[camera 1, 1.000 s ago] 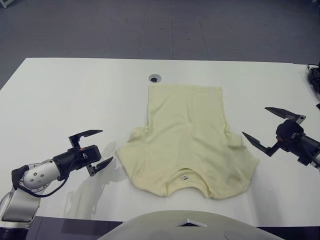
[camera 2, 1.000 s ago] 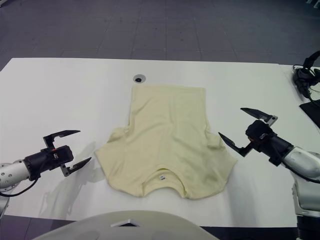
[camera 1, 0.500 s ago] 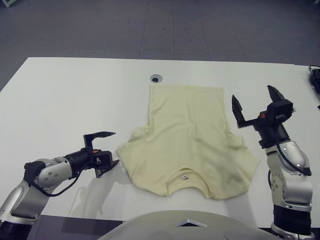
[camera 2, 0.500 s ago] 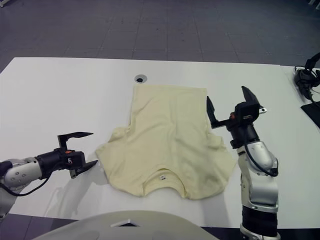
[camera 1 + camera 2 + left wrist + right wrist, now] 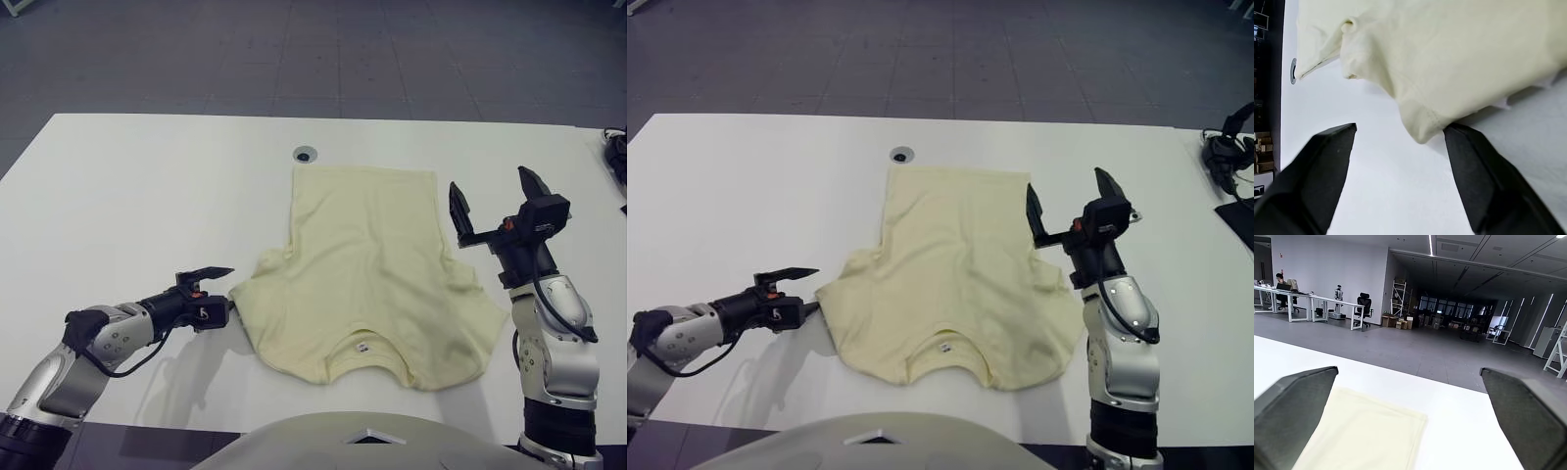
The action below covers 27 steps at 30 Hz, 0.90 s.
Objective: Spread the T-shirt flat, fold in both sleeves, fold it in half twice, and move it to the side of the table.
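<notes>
Your head eyes share one downward view. Left wrist camera looks closely past its black gripper (image 5: 1400, 128) onto the pale-yellow fabric T-shirt (image 5: 1449, 58); right's looks outward, level.

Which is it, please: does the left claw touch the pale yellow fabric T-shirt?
Cannot tell: left wrist view shows the left claw's fingertip at the T-shirt's sleeve; gap unclear.

1. Hard to tell whether the left gripper (image 5: 1400, 128) touches the T-shirt (image 5: 1449, 58) at its sleeve corner or sits just beside it.
2. Cut off by the left wrist view's edges: most of the T-shirt and the roots of both fingers (image 5: 1484, 181).
3. Cut off in the right wrist view: both fingers of the right gripper (image 5: 1409, 368), with the T-shirt's hem running behind one.
4. Too small to read: the neck label (image 5: 361, 346).
5. Cut off at the right end of the desk (image 5: 745, 176): dark cabled gear (image 5: 1223, 152).
</notes>
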Available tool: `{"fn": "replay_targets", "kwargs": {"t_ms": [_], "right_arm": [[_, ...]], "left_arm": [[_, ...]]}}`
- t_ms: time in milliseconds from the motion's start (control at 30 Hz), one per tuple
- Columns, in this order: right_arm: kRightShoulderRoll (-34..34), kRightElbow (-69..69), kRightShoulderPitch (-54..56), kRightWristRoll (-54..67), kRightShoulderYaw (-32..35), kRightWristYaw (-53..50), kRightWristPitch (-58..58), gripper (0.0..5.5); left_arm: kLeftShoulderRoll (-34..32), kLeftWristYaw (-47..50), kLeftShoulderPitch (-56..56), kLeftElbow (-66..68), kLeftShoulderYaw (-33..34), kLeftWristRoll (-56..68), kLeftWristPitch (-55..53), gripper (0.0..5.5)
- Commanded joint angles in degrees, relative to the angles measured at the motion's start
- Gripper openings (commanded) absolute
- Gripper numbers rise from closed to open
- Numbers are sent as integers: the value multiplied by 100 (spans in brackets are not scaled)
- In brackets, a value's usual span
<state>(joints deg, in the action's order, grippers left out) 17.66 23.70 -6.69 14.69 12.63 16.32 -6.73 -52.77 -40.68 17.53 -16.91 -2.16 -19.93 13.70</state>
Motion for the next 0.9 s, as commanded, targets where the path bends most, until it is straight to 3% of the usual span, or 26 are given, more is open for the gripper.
{"fn": "replay_targets", "kwargs": {"t_ms": [33, 467, 900], "right_arm": [[-33, 89, -33, 45, -36, 43, 38, 540], [-51, 205, -45, 21, -145, 30, 13, 540], [-61, 249, -100, 31, -147, 44, 29, 540]], "left_arm": [[-149, -200, 242, 178, -137, -196, -165, 248], [-163, -331, 171, 39, -116, -111, -188, 1], [-48, -259, -13, -166, 2, 57, -165, 1]]}}
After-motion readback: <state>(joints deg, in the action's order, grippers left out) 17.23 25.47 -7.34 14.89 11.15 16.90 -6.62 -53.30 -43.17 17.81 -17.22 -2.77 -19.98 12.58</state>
